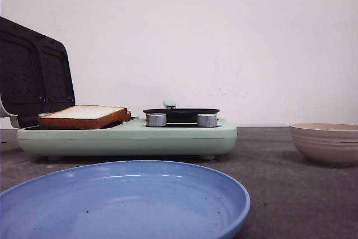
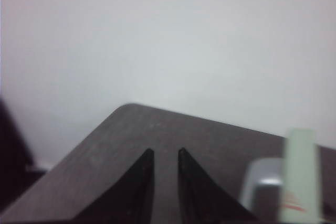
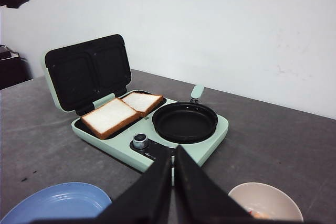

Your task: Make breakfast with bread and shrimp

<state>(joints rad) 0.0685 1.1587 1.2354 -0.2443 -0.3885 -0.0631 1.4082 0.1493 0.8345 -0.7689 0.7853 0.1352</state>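
A dark grey, slightly speckled counter (image 1: 279,194) runs back to a plain white wall (image 1: 224,37). On it stands a mint-green breakfast maker (image 3: 149,129) with its black-lined lid (image 3: 89,69) propped open. Two slices of bread (image 3: 110,116) lie side by side on its dark griddle plate, just beyond the right pincer (image 3: 172,153) and a little toward the left arm's side of it. A round black pan (image 3: 185,121) with a mint handle sits in the maker straight ahead of this pincer, and a silver knob (image 3: 139,140) shows on the near edge. A blue plate (image 3: 58,203) lies close below the right pincer on one side, a beige bowl (image 3: 268,203) on the other. The right pincer's dark fingers (image 3: 152,187) stand almost together, only a thin slit between the tips, holding nothing. The left pincer (image 2: 164,153) hovers over bare counter with a narrow gap between its tips, holding nothing; a blurred pale-green and silver object (image 2: 294,182) sits just beside it.
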